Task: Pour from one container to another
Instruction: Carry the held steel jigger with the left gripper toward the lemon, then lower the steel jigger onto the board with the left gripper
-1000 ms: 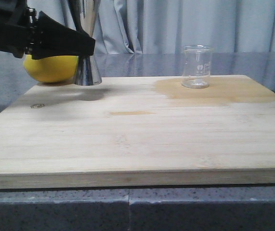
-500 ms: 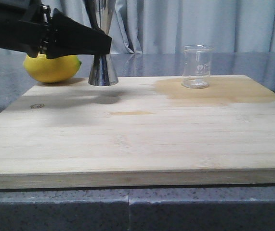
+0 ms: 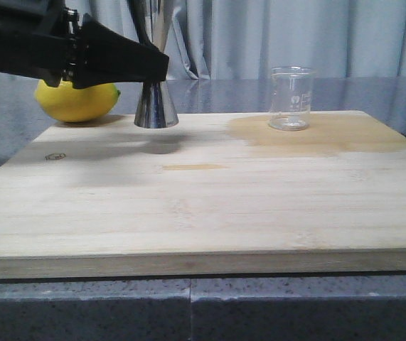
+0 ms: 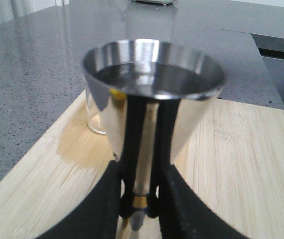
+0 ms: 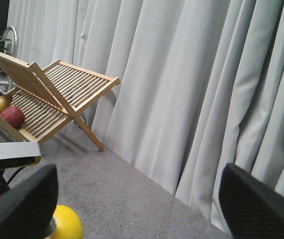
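The steel jigger (image 3: 153, 85) is held at its waist by the left gripper (image 3: 156, 67), lifted just clear of the wooden board (image 3: 203, 206), well apart from the glass beaker (image 3: 291, 98) on a wet patch. No pouring is under way yet. Liquid in the jigger's cup is shown only by the left wrist view. The right gripper (image 5: 132, 209) is seen spread wide, empty.

Soft, even light is casting faint shadows on the pale wooden board (image 3: 188, 206) (close wrist views are blurring).
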